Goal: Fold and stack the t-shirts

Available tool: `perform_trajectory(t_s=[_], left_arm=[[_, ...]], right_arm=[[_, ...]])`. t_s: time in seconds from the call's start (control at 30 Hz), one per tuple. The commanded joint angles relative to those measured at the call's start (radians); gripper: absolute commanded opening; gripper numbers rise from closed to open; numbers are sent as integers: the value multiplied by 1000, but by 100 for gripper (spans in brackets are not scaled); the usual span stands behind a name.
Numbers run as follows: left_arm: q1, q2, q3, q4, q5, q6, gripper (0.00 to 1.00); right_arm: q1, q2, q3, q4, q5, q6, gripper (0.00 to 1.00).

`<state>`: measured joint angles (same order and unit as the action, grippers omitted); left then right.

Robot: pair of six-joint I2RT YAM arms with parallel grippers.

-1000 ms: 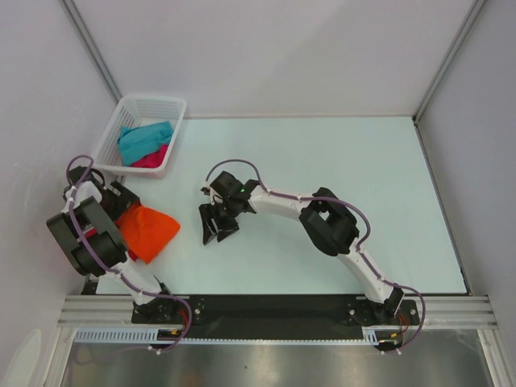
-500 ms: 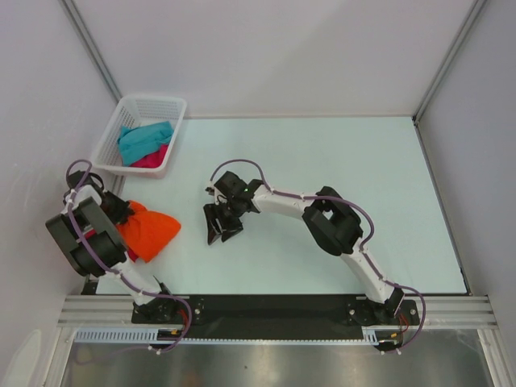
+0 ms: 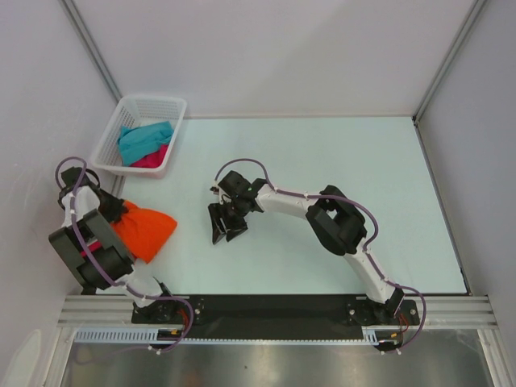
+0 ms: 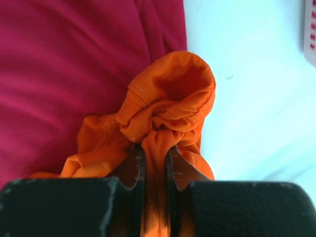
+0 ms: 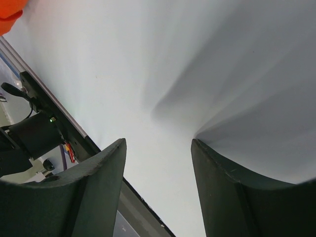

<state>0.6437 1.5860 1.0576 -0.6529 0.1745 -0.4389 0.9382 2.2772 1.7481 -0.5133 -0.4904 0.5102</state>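
Orange t-shirt [image 4: 170, 101], left gripper [image 4: 154, 154] (pink cloth [image 4: 64, 64] perhaps beneath)

orange t-shirt [image 3: 149, 230]: 1 | teal t-shirt [image 3: 143, 139]: 1 | pink t-shirts [image 3: 155, 159] [image 4: 59, 74]: 2 | basket [image 3: 151, 103]: 1 | robot arms [image 3: 282, 201] [image 3: 85, 250]: 2

Orange tee [image 3: 147, 231]: bright orange, plain, no print; darker orange in the folds. Crimson tee [image 4: 64, 64]: deep crimson-magenta, plain. Basket [image 3: 149, 105]: white, open lattice patt. Teal tee [image 3: 145, 139]: plain teal-blue. Pink tee [image 3: 153, 158]: plain magenta-pink. Bench [image 3: 339, 177]: pale mint-white, no patt. Left fingers [image 4: 59, 207] & right fingers [image 5: 98, 192]: matte black. Left arm [image 3: 89, 250], right arm [image 3: 282, 201]: white shells w/ black joints. Cables [image 3: 239, 160]: purple. Walls [image 3: 266, 56]: lt grey.
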Motion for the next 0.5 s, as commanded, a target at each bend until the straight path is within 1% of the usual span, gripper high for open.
perform_trajectory(t_s=[0.0,0.3,0.47], left_arm=[[-1,-93,71,-43,-122,-26,0],[14,-150,97,-68,-173,-32,0],[24,-179,128,-96,-234,-27,0]], right_arm=[[-1,-30,-15,-47,52,-33,61],[-1,-39,-6,-71,65,-45,61],[-2,-36,7,-76,65,-45,61]])
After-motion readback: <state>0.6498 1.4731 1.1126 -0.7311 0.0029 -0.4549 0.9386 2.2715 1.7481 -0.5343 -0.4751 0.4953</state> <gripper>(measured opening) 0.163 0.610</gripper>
